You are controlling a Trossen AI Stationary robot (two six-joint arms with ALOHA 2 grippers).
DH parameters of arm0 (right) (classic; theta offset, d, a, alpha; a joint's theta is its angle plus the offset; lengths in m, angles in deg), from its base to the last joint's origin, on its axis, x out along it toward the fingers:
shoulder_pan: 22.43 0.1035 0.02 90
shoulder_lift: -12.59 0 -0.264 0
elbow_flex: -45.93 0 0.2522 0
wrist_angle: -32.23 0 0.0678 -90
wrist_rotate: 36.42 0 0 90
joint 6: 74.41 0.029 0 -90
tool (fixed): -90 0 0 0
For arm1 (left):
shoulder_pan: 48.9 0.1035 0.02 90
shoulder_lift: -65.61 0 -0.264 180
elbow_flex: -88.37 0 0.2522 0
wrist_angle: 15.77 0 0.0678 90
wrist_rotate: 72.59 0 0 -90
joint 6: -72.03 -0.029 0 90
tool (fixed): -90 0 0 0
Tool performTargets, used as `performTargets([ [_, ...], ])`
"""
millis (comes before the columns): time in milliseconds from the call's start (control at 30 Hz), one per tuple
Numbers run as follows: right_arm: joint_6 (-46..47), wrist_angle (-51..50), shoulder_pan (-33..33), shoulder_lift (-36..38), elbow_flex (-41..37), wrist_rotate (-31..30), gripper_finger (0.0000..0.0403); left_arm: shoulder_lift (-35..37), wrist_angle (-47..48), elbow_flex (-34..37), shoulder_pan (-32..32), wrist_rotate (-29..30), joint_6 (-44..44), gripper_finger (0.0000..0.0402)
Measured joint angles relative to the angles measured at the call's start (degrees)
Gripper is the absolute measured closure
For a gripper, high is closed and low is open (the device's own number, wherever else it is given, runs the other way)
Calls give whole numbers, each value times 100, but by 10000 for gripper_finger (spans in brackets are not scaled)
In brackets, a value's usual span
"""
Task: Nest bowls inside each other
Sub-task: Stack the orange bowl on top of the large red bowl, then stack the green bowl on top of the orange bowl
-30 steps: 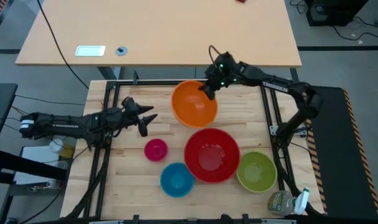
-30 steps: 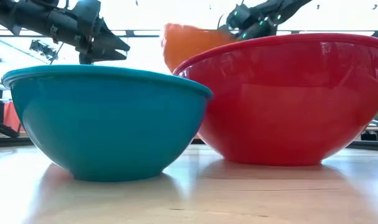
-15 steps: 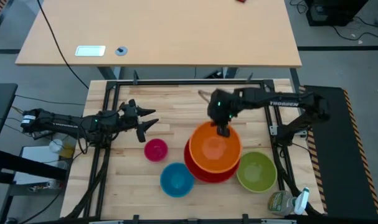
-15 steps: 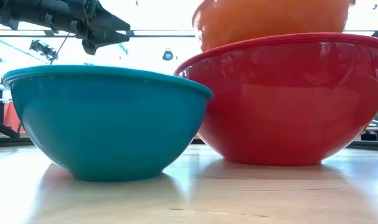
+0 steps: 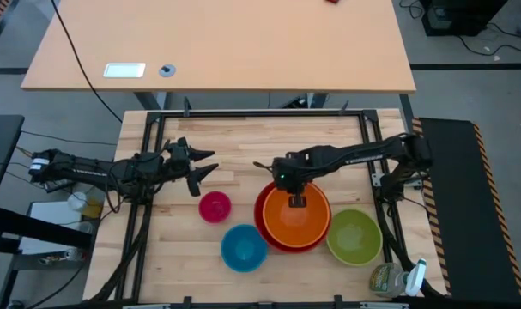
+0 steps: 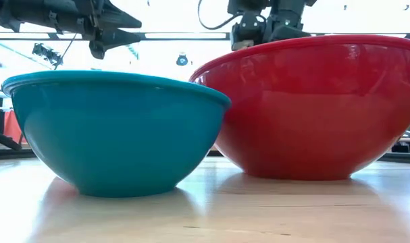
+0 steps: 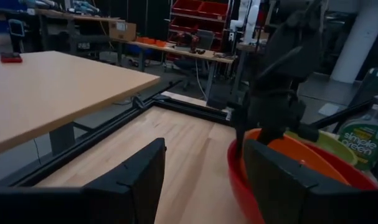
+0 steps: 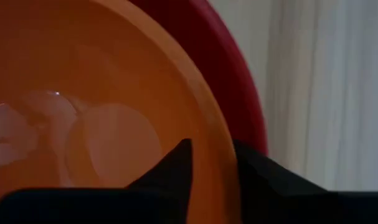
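The orange bowl (image 5: 296, 221) sits level inside the red bowl (image 5: 260, 219) at the table's near right; in the low view the red bowl (image 6: 313, 108) hides it. My right gripper (image 5: 298, 202) points steeply down over the orange bowl's far rim and is open, one finger inside the rim and one outside (image 8: 213, 155). A small pink bowl (image 5: 215, 206), a blue bowl (image 5: 244, 246) and a green bowl (image 5: 354, 236) rest on their bases on the wood. My left gripper (image 5: 204, 167) hovers open at the left, level, holding nothing (image 7: 204, 162). My right gripper straddles the orange bowl's far rim (image 8: 225, 171) from above, one finger inside the bowl and one between the orange and red walls. I cannot tell whether either finger touches the rim. The bowl rests in the red bowl.
A green cleaner bottle (image 5: 389, 279) stands at the near right corner beside the green bowl. Black frame rails (image 5: 243, 114) run along the table's far and side edges. A second, lighter table (image 5: 217, 43) lies beyond the far edge.
My right gripper has swung from the table's far middle toward the near edge and down, tipping to point downward. The orange bowl, carried tilted by its rim, has gone with it over the red bowl and now sits level inside it.
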Motion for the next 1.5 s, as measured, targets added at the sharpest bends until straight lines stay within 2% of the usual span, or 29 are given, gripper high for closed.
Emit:
performTargets([
  [333, 53, -290, -24, 273, 317, 31, 150, 0, 11, 0, -297, 0, 73, 182],
  [433, 129, -528, 38, 447, 500, 23, 120, 0, 35, 0, -351, 0, 80, 182],
  [533, 347, -1187, 85, 655, 549, 172, 105, 0, 126, 0, -373, 0, 150, 182],
  [733, 1395, -2433, 459, 1082, 122, 222, 116, 0, 333, 0, -373, 0, 152, 182],
  [1000, 3226, -2294, 1496, 2171, -1303, 220, 143, -2, 804, 2, -368, 2, 12, 182],
  [1100, 3814, -2095, 1927, 2450, -1790, 324, 148, 0, 668, 2, -325, 41, -150, 182],
  [1300, 4472, -1832, 2465, 2421, -2450, 523, 157, 4, 76, 2, -162, 62, -605, 182],
  [1500, 4506, -1831, 2629, 2086, -2674, 496, 186, 2, -128, 2, -54, 70, -992, 182],
])
